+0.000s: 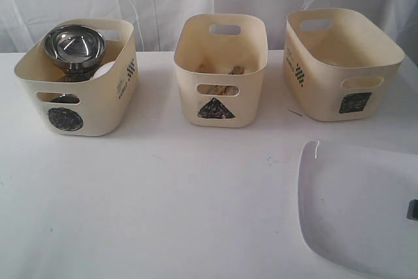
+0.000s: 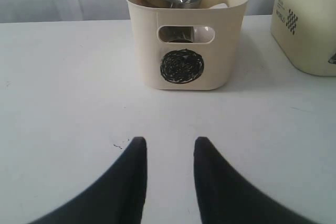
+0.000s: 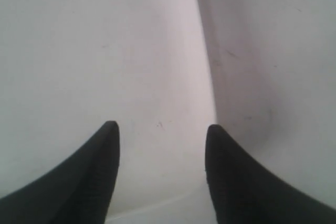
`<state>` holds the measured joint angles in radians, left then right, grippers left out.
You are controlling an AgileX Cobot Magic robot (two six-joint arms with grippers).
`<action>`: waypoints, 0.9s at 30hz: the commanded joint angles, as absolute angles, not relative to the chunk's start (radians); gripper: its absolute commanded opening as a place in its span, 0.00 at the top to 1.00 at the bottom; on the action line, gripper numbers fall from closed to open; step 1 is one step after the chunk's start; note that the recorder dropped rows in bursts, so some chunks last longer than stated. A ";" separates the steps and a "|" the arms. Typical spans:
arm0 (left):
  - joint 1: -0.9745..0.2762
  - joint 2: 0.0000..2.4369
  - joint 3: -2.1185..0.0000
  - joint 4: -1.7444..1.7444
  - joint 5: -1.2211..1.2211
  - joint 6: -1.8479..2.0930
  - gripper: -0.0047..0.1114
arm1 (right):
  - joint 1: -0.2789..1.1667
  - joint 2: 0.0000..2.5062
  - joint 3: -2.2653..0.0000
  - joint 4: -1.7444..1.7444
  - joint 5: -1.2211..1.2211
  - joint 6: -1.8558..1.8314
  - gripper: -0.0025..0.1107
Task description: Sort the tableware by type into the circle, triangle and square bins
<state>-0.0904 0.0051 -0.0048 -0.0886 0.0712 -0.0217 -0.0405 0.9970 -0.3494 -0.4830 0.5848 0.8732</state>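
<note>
White square plate (image 1: 353, 207) — front right, rounded corner toward triangle bin (image 1: 251, 93)

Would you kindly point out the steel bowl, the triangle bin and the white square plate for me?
steel bowl (image 1: 74, 45): exterior view, on its shiny middle.
triangle bin (image 1: 249, 102): exterior view, on its bare front wall, right of the triangle mark.
white square plate (image 1: 353, 207): exterior view, on its bare middle.

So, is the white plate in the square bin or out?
Out: the white plate lies flat on the table, apart from the square bin.
</note>
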 commanded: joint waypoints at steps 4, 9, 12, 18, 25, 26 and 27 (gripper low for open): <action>-0.093 0.000 0.000 -0.096 0.075 -0.023 0.65 | -0.052 0.992 -0.324 -0.602 0.622 1.026 0.55; -0.093 0.000 0.000 -0.096 0.075 -0.023 0.65 | -0.052 0.992 -0.324 -0.726 0.673 1.144 0.55; -0.093 0.000 0.000 -0.096 0.075 -0.023 0.65 | -0.052 0.992 -0.324 -0.733 0.601 1.154 0.55; -0.093 0.000 0.000 -0.096 0.075 -0.023 0.65 | -0.052 0.996 -0.324 -0.782 0.613 1.172 0.55; -0.093 0.000 0.000 -0.096 0.075 -0.023 0.65 | -0.052 1.174 -0.326 -0.809 0.567 1.172 0.56; -0.093 0.000 0.000 -0.096 0.075 -0.023 0.65 | -0.052 1.192 -0.326 -0.815 0.541 1.172 0.56; -0.093 0.000 0.000 -0.096 0.075 -0.023 0.65 | -0.052 1.203 -0.326 -0.817 0.526 1.172 0.56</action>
<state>-0.0904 0.0051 -0.0048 -0.0886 0.0712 -0.0217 -0.0405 1.1666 -0.3279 -0.7935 0.5731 1.1659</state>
